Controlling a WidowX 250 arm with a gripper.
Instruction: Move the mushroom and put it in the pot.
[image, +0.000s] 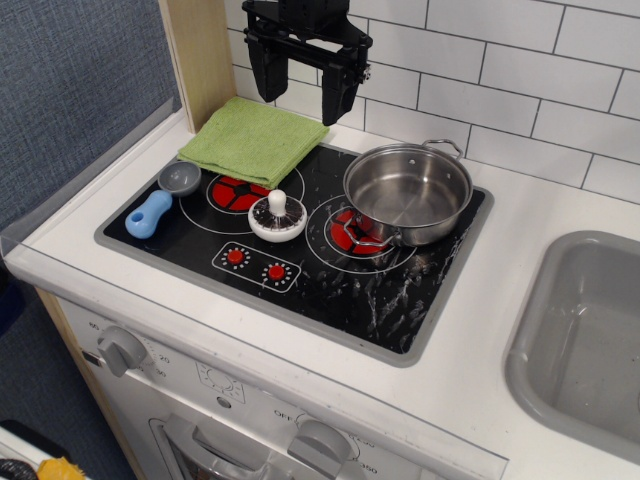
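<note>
Here the mushroom sits on the stove, well below the wide-spread, empty tool.

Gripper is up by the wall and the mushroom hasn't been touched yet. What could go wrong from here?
1. The mushroom lies cap down with its stem up; the open gripper may slip off the small knob or tip the rounded cap.
2. The scoop and green cloth lie close by, so a descent off to the left could bump them.
3. The pot has a raised rim; a low carry could knock it.
</note>
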